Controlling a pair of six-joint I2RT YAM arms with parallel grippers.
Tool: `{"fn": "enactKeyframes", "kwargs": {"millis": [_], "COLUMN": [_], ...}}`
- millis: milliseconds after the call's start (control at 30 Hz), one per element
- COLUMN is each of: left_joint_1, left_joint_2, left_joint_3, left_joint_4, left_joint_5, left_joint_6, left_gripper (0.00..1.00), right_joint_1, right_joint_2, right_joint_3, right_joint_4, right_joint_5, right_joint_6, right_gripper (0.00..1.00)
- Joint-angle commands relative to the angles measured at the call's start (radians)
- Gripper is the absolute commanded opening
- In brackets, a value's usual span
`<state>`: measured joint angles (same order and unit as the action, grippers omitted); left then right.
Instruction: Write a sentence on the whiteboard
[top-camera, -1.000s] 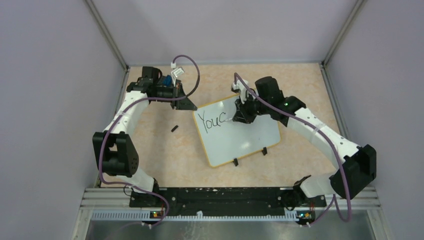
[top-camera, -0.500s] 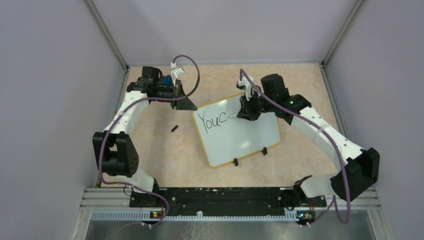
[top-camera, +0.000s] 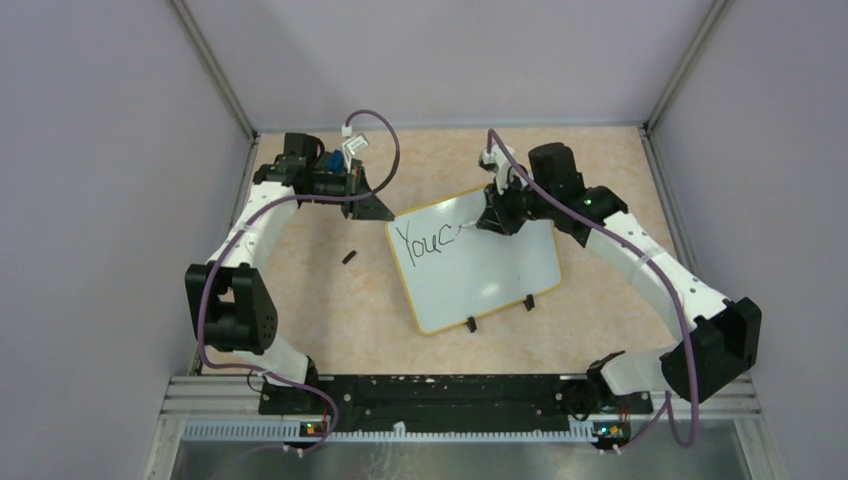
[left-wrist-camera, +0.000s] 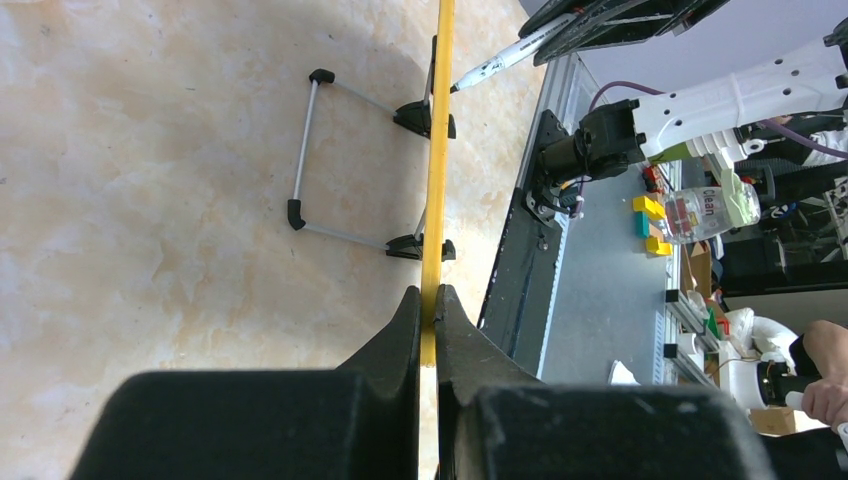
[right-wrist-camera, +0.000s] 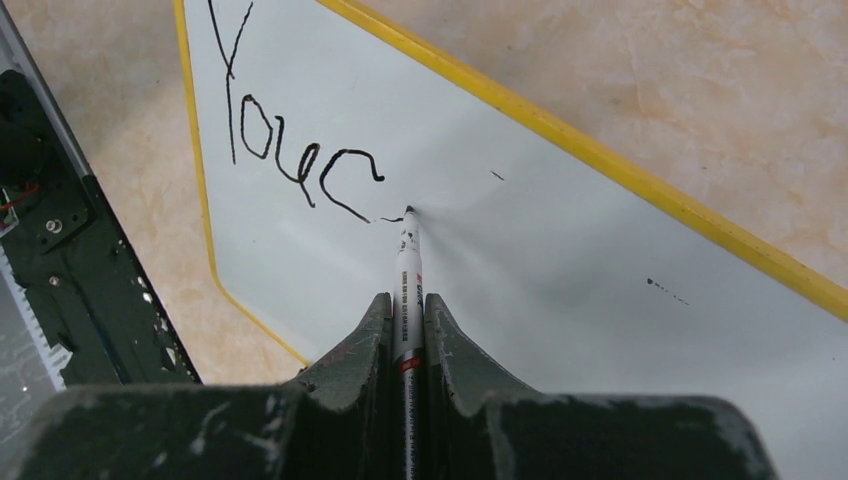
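The whiteboard (top-camera: 490, 275) with a thin yellow rim lies tilted in the middle of the table on black clip feet. Black lettering (top-camera: 427, 241) on it reads "You c", also in the right wrist view (right-wrist-camera: 300, 160). My right gripper (top-camera: 497, 217) is shut on a white marker (right-wrist-camera: 407, 280). The marker's tip touches the board just right of the "c", at the end of a short stroke. My left gripper (top-camera: 378, 207) is shut on the board's yellow rim (left-wrist-camera: 436, 180) at its far left corner. The marker also shows in the left wrist view (left-wrist-camera: 510, 55).
A small black marker cap (top-camera: 349, 257) lies on the tabletop left of the board. The board's wire stand (left-wrist-camera: 345, 160) shows under it in the left wrist view. The cell's walls close in the left, right and far sides.
My right gripper has moved right and a little away along the board with the marker, drawing a short stroke after the "c". The left arm has not moved.
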<state>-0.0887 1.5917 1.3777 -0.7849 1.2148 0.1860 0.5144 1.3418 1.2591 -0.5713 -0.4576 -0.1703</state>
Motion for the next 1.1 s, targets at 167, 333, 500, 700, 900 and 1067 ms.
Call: {"fn": "enactKeyframes", "kwargs": {"millis": [167, 333, 500, 700, 900, 1067], "left_joint_1": [-0.017, -0.016, -0.017, -0.017, -0.017, -0.017], "left_joint_2": [-0.031, -0.030, -0.030, -0.028, -0.026, -0.027], "left_joint_3": [-0.012, -0.014, -0.015, -0.014, -0.013, -0.014], "left_joint_4": [-0.020, -0.019, -0.020, -0.019, -0.019, -0.019], "left_joint_5": [-0.001, -0.002, -0.002, -0.005, -0.005, -0.005], "left_joint_6": [0.015, 0.015, 0.013, 0.013, 0.012, 0.011], "left_gripper": [0.00, 0.00, 0.00, 0.00, 0.00, 0.00], "right_joint_1": [-0.004, 0.016, 0.019, 0.019, 0.018, -0.001], "right_joint_2": [0.025, 0.029, 0.014, -0.018, -0.038, -0.036], "right_joint_3": [0.075, 0.053, 0.016, -0.033, -0.050, -0.022], "right_joint_4": [0.053, 0.048, 0.043, 0.032, 0.020, 0.020], "right_joint_5": [-0.012, -0.012, -0.008, -0.012, -0.001, 0.010], "right_joint_6": [0.020, 0.014, 0.005, -0.003, -0.011, -0.013], "right_gripper": [0.00, 0.00, 0.00, 0.00, 0.00, 0.00]}}
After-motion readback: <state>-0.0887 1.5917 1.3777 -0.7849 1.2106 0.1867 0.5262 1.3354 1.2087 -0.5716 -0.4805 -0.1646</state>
